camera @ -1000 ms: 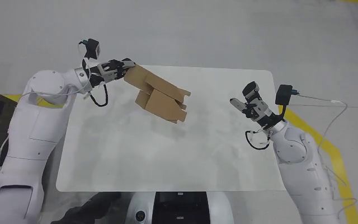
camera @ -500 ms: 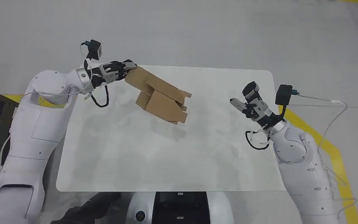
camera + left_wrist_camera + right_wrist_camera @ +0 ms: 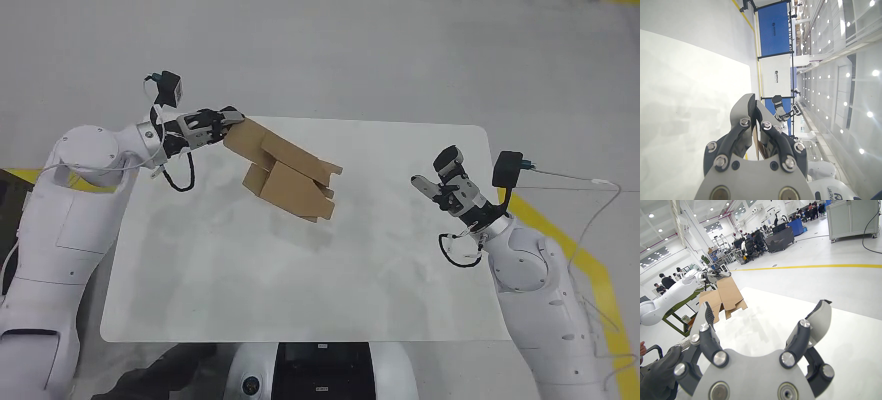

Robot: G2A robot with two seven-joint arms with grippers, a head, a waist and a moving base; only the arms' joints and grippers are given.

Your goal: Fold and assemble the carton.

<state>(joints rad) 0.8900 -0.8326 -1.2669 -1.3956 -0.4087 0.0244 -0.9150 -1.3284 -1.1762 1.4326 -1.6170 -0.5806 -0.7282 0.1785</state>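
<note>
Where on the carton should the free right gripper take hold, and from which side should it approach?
Likely the free, flapped end of the carton, opposite the left gripper, which pinches the other end. Come from the robot's right, jaws across the thin board: the open right gripper faces that end.

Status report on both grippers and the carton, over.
Left gripper shut on carton edge. Carton not yet assembled, over table far left corner. Right gripper open, empty, apart from carton. Nothing between them.
</note>
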